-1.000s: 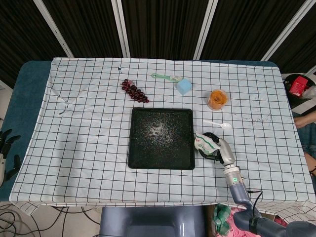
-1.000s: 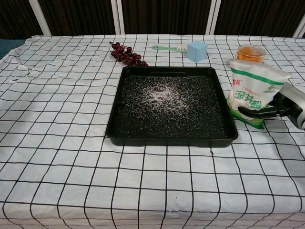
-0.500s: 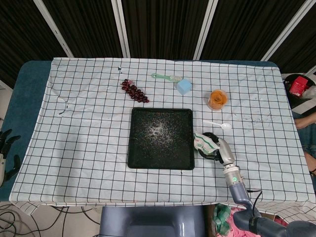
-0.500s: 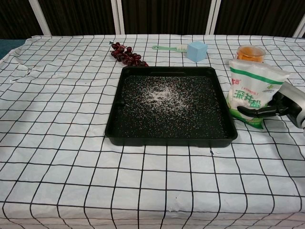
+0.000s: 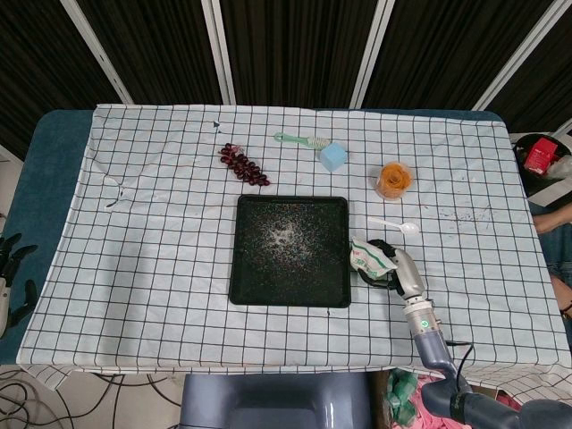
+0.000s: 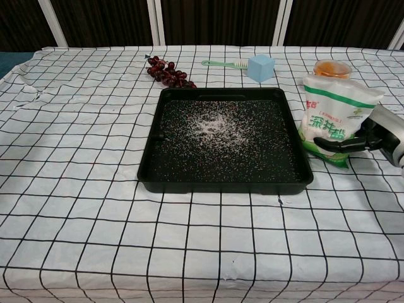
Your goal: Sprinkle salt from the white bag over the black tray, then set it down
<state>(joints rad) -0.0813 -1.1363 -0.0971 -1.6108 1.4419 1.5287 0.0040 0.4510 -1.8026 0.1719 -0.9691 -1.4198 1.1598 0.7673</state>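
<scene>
Gripping the white bag (image 6: 332, 117) from its right side, the right hand (image 6: 369, 136) reaches in over the table's front edge, with dark fingers (image 6: 334, 142) wrapped across the lower front of the bag. The bag stands roughly upright just beside the right rim of the black tray (image 6: 148, 169) (whether its base touches the checked tablecloth (image 6: 76, 208) cannot be told). The left hand (image 5: 11, 273) hangs off the left edge of the table, well apart from everything, its fingers spread and holding nothing. Salt (image 6: 214, 129) lies scattered over the tray floor, densest in a white patch near the upper middle. An orange-filled cup (image 6: 331, 67) stands behind the bag. Grapes (image 6: 167, 74), a green brush (image 6: 224, 63) and a blue cube (image 6: 259, 67) lie beyond the tray.
</scene>
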